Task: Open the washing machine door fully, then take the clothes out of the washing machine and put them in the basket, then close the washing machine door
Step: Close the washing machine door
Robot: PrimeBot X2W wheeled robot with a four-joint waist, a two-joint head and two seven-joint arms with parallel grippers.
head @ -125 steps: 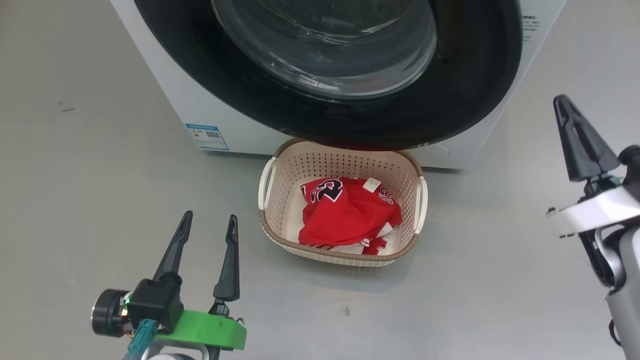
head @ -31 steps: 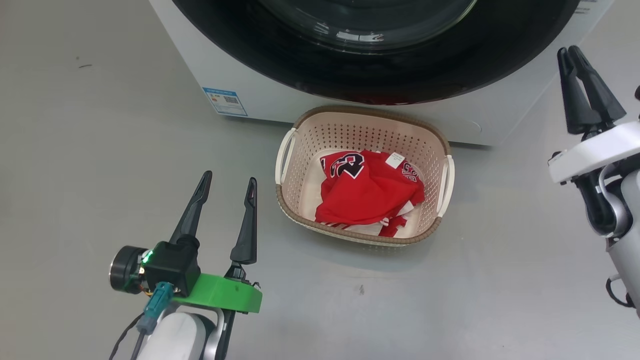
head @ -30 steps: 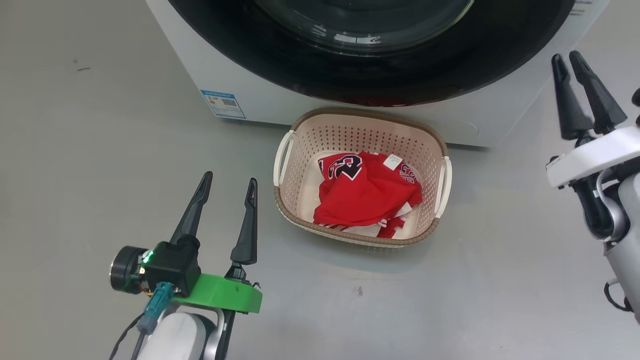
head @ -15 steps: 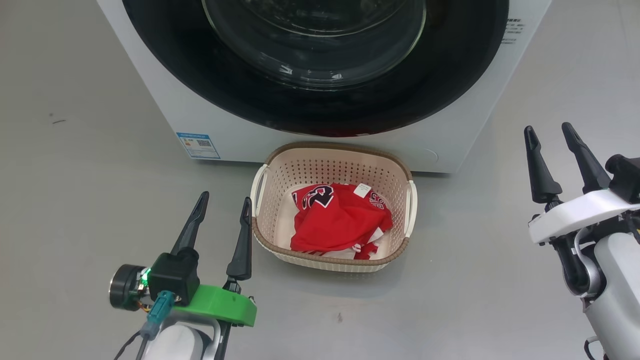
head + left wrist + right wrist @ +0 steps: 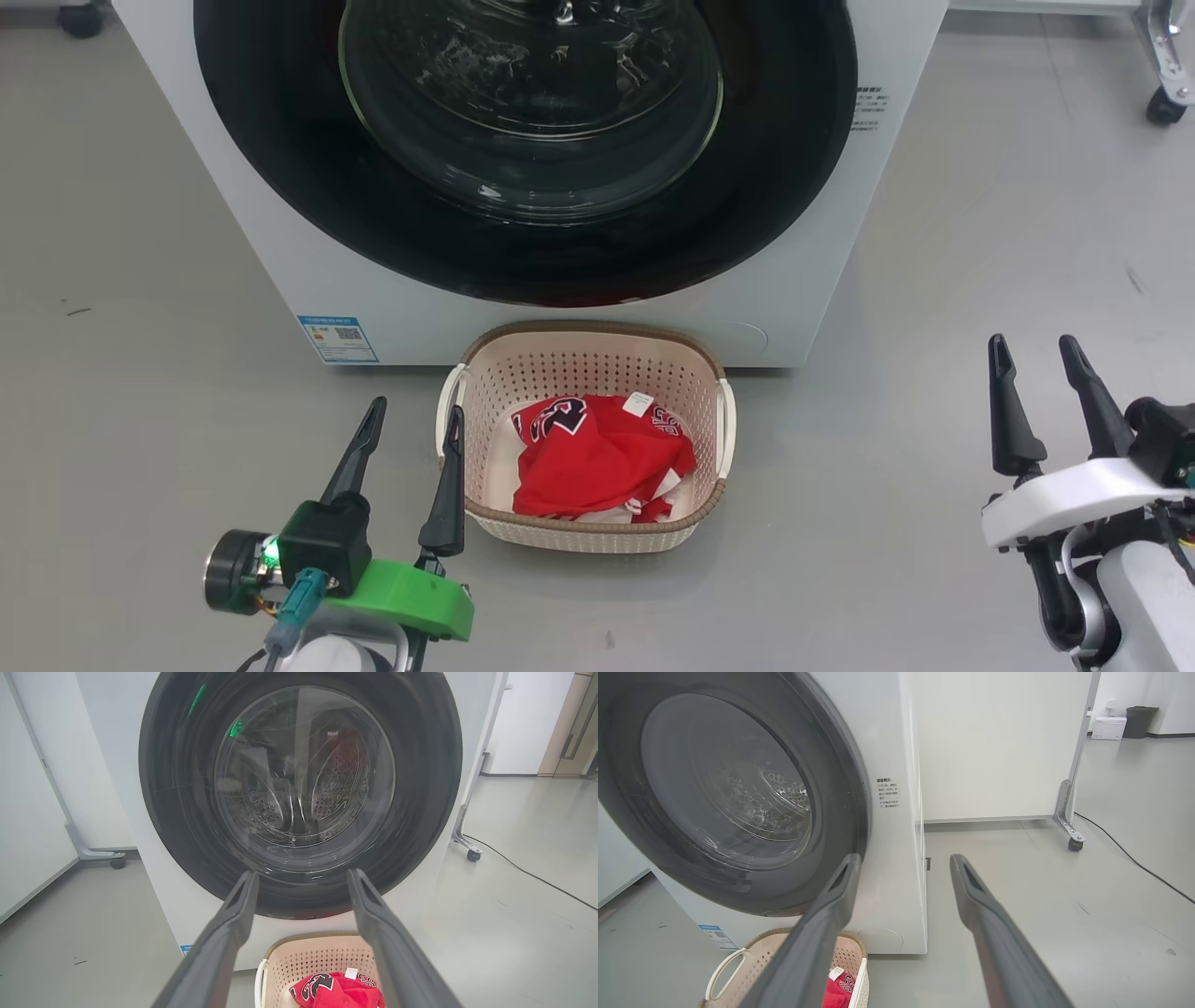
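The glossy black washing machine door [image 5: 280, 140] lies flush against the white washing machine [image 5: 317, 289]; the steel drum shows through its glass. On the floor in front stands the cream basket [image 5: 579, 373] with the red clothes [image 5: 597, 457] inside. My left gripper [image 5: 416, 408] is open just left of the basket, holding nothing. My right gripper [image 5: 1032, 342] is open well to the basket's right, also holding nothing. In the left wrist view my left gripper [image 5: 302, 873] faces the door [image 5: 187, 788], with the basket [image 5: 303, 956] and the clothes [image 5: 336, 991] below. In the right wrist view my right gripper [image 5: 905, 857] points past the door [image 5: 845, 826].
A blue label [image 5: 338, 338] marks the machine's lower left corner. White panels on castors [image 5: 1162, 105] stand behind and beside the machine. A black cable [image 5: 528, 872] runs over the grey floor at the right. A dark bin [image 5: 1141, 721] stands far back.
The head camera has shifted and shows more of the machine. My right gripper has opened from nearly shut and drawn back from the machine's right corner. The left gripper stays open beside the basket.
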